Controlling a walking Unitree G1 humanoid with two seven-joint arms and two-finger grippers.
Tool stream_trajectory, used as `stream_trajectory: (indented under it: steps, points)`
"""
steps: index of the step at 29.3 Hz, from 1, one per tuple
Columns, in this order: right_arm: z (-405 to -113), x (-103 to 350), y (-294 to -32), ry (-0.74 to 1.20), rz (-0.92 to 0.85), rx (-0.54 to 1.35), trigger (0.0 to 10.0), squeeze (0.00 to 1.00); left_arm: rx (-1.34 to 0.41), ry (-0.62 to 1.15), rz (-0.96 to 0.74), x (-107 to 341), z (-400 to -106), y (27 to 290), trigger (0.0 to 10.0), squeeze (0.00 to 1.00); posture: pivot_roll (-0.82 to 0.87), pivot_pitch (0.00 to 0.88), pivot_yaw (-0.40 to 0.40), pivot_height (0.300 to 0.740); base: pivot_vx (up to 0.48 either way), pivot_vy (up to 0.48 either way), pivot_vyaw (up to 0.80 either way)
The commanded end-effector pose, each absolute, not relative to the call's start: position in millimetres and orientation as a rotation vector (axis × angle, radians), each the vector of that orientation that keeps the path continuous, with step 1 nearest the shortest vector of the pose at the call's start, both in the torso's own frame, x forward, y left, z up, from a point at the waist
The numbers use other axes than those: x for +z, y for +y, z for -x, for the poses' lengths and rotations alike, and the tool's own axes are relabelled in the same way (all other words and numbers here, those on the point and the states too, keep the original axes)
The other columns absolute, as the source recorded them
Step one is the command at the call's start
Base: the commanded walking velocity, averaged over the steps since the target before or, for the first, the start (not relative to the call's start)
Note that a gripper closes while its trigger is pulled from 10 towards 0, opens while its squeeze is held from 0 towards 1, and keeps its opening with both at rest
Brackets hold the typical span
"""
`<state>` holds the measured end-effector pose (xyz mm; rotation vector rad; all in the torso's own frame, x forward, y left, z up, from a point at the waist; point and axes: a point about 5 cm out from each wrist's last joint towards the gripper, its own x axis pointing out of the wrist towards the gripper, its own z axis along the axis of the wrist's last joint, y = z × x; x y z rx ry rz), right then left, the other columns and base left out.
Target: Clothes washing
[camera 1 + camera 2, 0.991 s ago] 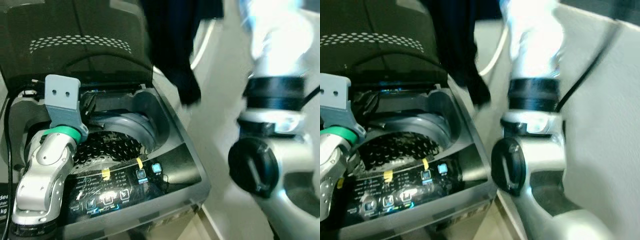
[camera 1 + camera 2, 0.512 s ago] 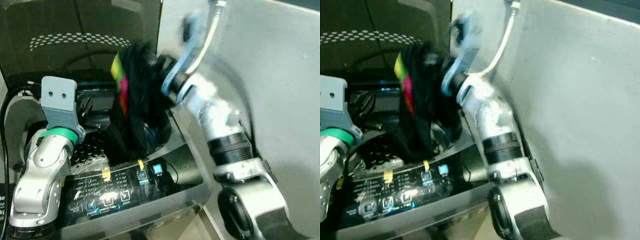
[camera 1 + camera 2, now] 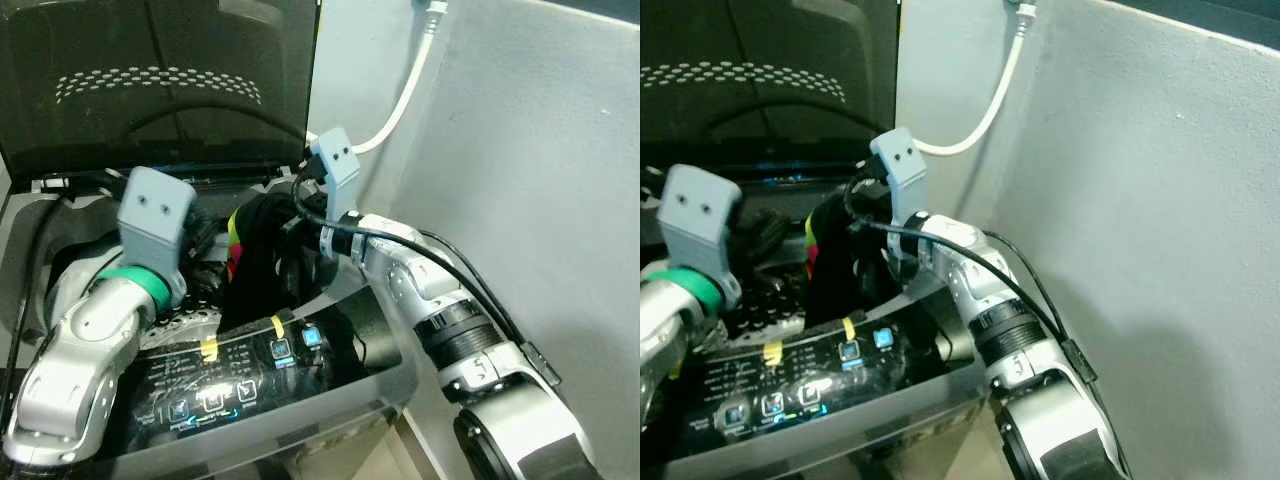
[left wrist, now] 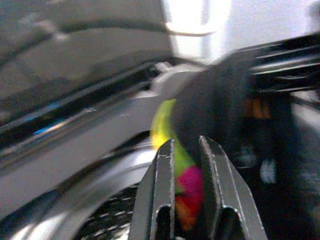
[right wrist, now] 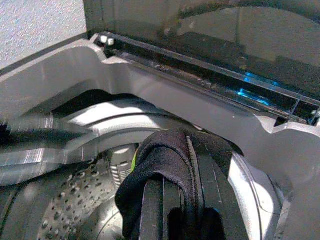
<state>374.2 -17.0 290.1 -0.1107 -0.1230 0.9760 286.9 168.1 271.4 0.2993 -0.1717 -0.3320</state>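
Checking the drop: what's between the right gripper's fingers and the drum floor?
Black garment draped over the right gripper; beneath it, open air down to the perforated drum, per right wrist view.

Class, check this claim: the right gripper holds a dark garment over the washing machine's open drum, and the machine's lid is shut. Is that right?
One error: the lid is not shut; it stands raised behind the drum, as the left eye view shows. The rest holds: the right gripper grips the dark garment over the washing machine.
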Motion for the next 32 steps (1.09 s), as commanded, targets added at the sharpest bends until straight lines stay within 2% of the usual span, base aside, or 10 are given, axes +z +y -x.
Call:
stream_trajectory:
  steps: [1,5,12,13,14,23,24,26,28,32]
  points:
    - [-374,290,-21,-0.131,0.150,0.978,10.0,0.00,-0.413,-0.142,-0.324,268,-280,161,10.0,0.00,0.07,0.040,-0.055,0.740,0.000,0.000,0.00]
    - [-375,285,-28,-0.110,0.194,0.979,10.0,0.00,-0.553,-0.043,-0.373,264,-262,157,10.0,0.00,0.08,0.041,-0.040,0.740,0.000,0.000,0.00]
    - [-374,275,-31,-0.081,0.252,1.013,10.0,0.00,-0.569,0.046,-0.465,271,-249,171,10.0,0.00,0.10,0.034,-0.030,0.740,0.000,0.000,0.00]
    - [-372,274,-29,-0.075,0.231,1.035,10.0,0.73,-0.548,0.053,-0.487,275,-248,177,10.0,0.00,0.10,0.031,-0.031,0.740,0.000,0.000,0.00]
    - [-369,273,-26,-0.070,0.191,1.064,10.0,1.00,-0.527,0.059,-0.498,279,-248,181,10.0,0.00,0.11,0.029,-0.034,0.740,0.000,0.000,0.00]
    - [-367,286,-23,-0.177,0.174,1.048,10.0,1.00,-0.519,0.072,-0.509,281,-245,182,10.0,0.00,0.11,0.029,-0.037,0.740,0.000,0.000,0.00]
    - [-368,296,-23,-0.261,0.161,1.012,10.0,0.00,-0.520,0.079,-0.511,282,-243,181,10.0,0.00,0.11,0.030,-0.037,0.740,0.000,0.000,0.00]
    - [-372,321,-32,-0.366,0.008,0.935,10.0,0.00,-0.526,0.091,-0.515,283,-243,181,10.0,0.00,0.11,0.031,-0.035,0.740,0.000,0.000,0.00]
    - [-373,324,-34,-0.362,-0.007,0.932,10.0,0.00,-0.530,0.096,-0.517,283,-243,180,10.0,0.00,0.10,0.030,-0.034,0.740,0.000,0.000,0.00]
    - [-373,316,-36,-0.308,0.113,0.979,10.0,0.00,-0.532,0.104,-0.520,283,-244,180,10.0,0.00,0.10,0.031,-0.035,0.740,0.000,0.000,0.00]
